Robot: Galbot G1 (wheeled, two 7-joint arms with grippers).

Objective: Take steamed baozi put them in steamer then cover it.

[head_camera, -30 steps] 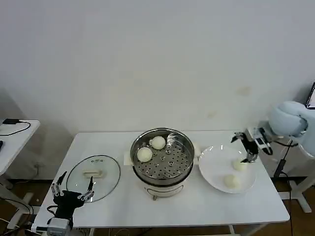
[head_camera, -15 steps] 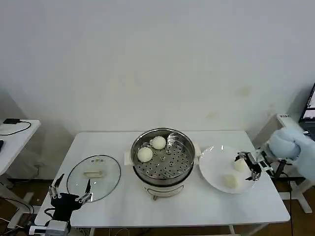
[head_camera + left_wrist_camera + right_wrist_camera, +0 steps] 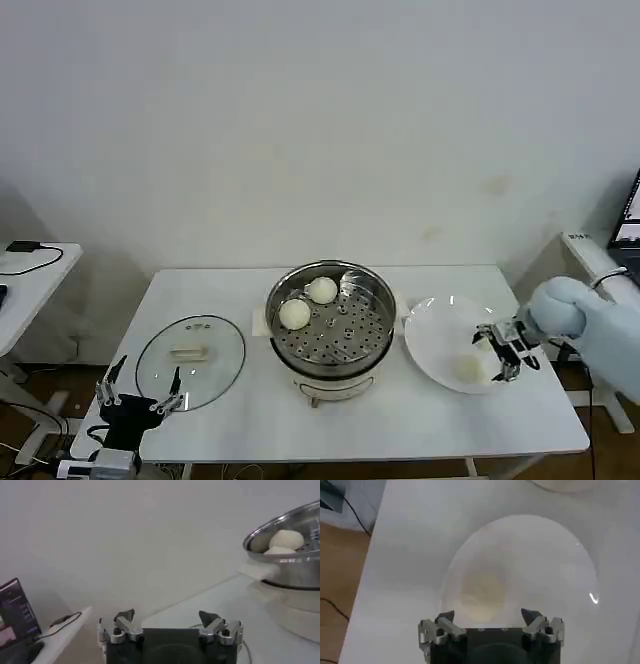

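Far plate baozi [image 3: 484,341] behind right pincer [image 3: 497,352]

The head camera looks down from above on the whole table [image 3: 400,420]. The left wrist camera sits low, facing the back wall, with the steamer [image 3: 287,550] at its right edge. The right wrist camera hangs close over the plate [image 3: 530,565].

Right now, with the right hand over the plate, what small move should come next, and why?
Probably lower the right hand a little further and close on the baozi just beneath its open fingers. Two buns already lie in the steamer, and the cover rests on the table by the idle left hand, so the plate must be emptied first.
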